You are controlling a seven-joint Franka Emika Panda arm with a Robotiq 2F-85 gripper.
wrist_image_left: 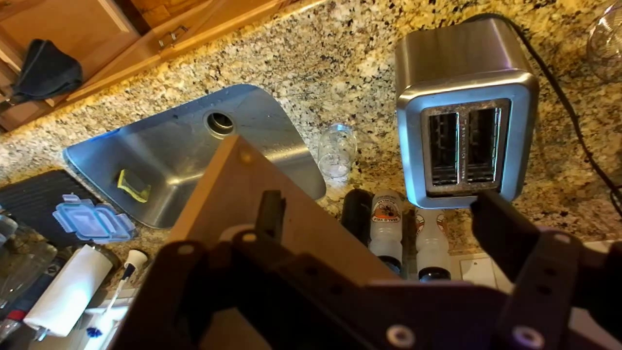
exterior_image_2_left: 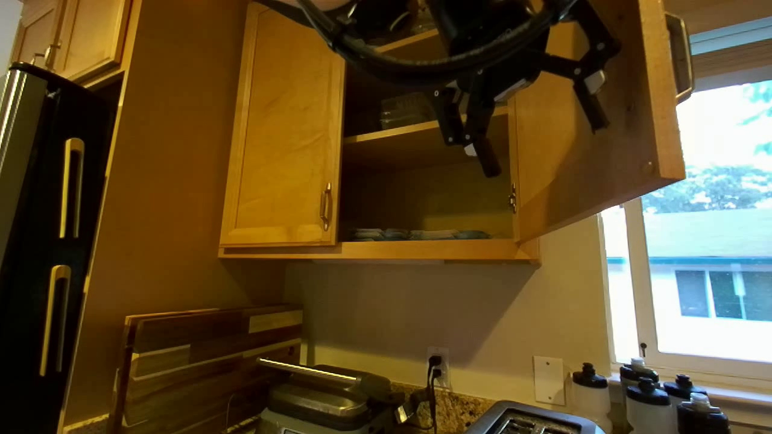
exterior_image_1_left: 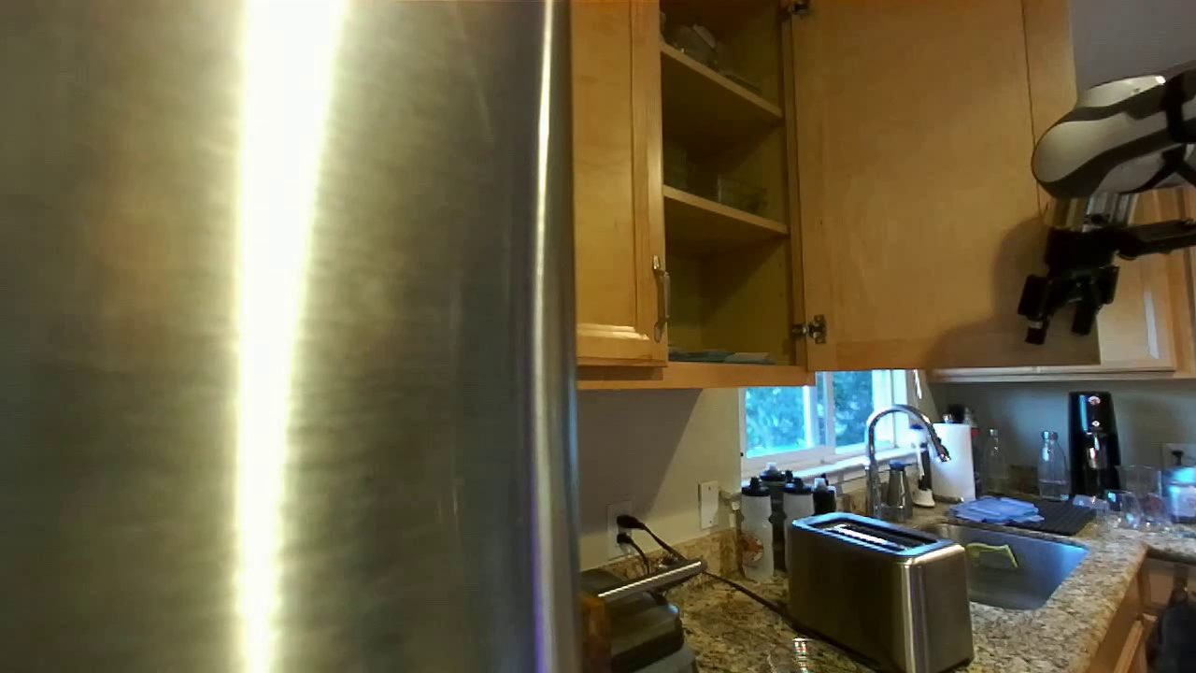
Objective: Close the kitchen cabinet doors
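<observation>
Find the open door [exterior_image_2_left: 594, 163] at the right of the cabinet [exterior_image_2_left: 422, 250], swung out to the near side, with its inner face turned to the jaws. Count the left door [exterior_image_2_left: 283, 132] as already closed, judging from its flat lie on the cabinet.

For the step in hand, probably the shutting of the open door, do not press on the inner face, because of the risk of swinging it only wider. Better to carry the jaws first around the free edge, to the side of the handle [exterior_image_2_left: 689, 60], and then to push the outer face toward left and far, with contact near that edge for good leverage. Follow slowly the arc around the hinge [exterior_image_1_left: 816, 329], and leave nothing of the jaws in the gap at the end. Pass well above the toaster [wrist_image_left: 465, 116] and the clear glass [wrist_image_left: 337, 150] on the surface [wrist_image_left: 359, 63].

In an exterior view, see the arm [exterior_image_1_left: 1103, 150] extended from the right, at the height of the open door, with the jaws hanging downward before the inner face, near the free edge. Notice the jaws spread apart, with nothing pinched between. In the wrist view, see one finger [wrist_image_left: 270, 214] in front of the open door, its partner well apart. Touching or only just beside the wood: not possible to say.
</observation>
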